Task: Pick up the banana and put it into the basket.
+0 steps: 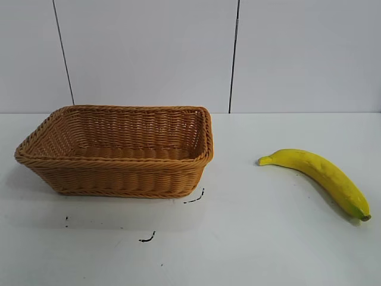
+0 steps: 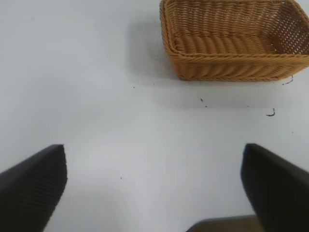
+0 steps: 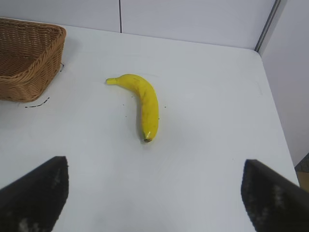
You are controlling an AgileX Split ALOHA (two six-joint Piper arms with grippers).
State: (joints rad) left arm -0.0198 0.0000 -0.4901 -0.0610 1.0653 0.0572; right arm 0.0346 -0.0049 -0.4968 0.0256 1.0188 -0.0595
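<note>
- Lying flat on the white bench (image 1: 250, 250), the banana (image 1: 318, 179) sits at 3 o'clock from the basket (image 1: 119, 152), well apart.
- Left pincer (image 2: 154, 188) hangs spread wide, holding nothing.
- Right pincer (image 3: 154, 193) hangs spread wide, holding nothing, banana beyond it.

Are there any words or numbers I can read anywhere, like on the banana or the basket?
No, there is nothing to read.
The banana: no sticker, no writing.
The basket: plain weave, no label.
The table: only a few small black marks near the basket, curved scribbles, not letters or numbers.
The left hand and the right hand, both open above the table, show no writing on their fingers.
</note>
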